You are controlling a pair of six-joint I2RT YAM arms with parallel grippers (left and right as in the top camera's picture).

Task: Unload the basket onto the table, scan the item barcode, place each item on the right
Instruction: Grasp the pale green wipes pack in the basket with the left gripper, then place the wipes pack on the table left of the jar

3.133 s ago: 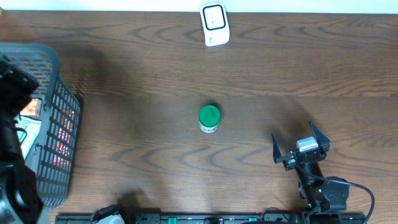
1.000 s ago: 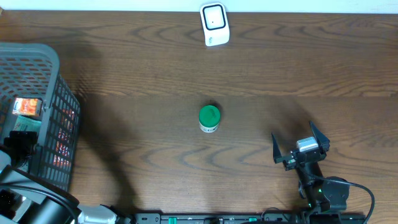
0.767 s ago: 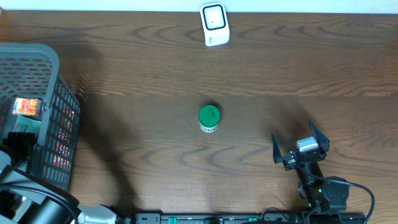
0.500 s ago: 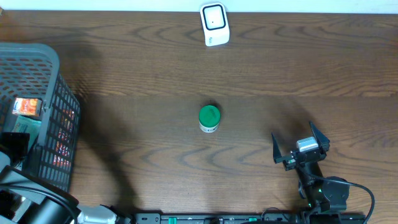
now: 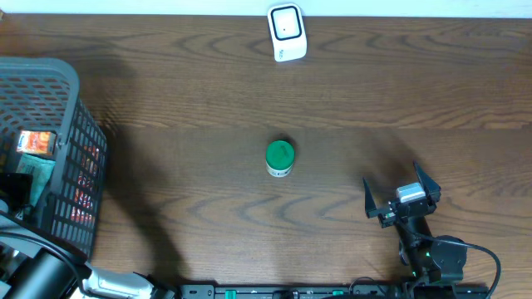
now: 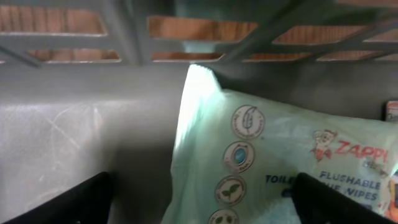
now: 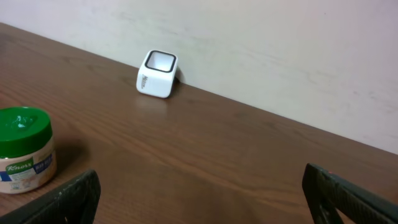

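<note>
1. Overhead: the gray basket [image 5: 83,158] sits at the left edge with the left arm [image 5: 37,274] reaching into it. The green-lidded jar [image 5: 280,158] stands mid-table, well apart from the white scanner [image 5: 287,33] at the far edge. The right gripper [image 5: 391,176] is at the near right, jaws spread wide, holding nothing
2. Left wrist: the left gripper [image 6: 202,183] is down inside the basket, jaws wide apart over a pale green wipes pack [image 6: 280,155]. One fingertip [image 6: 81,199] is clear of the pack, so it's not gripped
3. Right wrist: jar low on the left, scanner farther back by the wall, only bare table between the spread fingers
</note>
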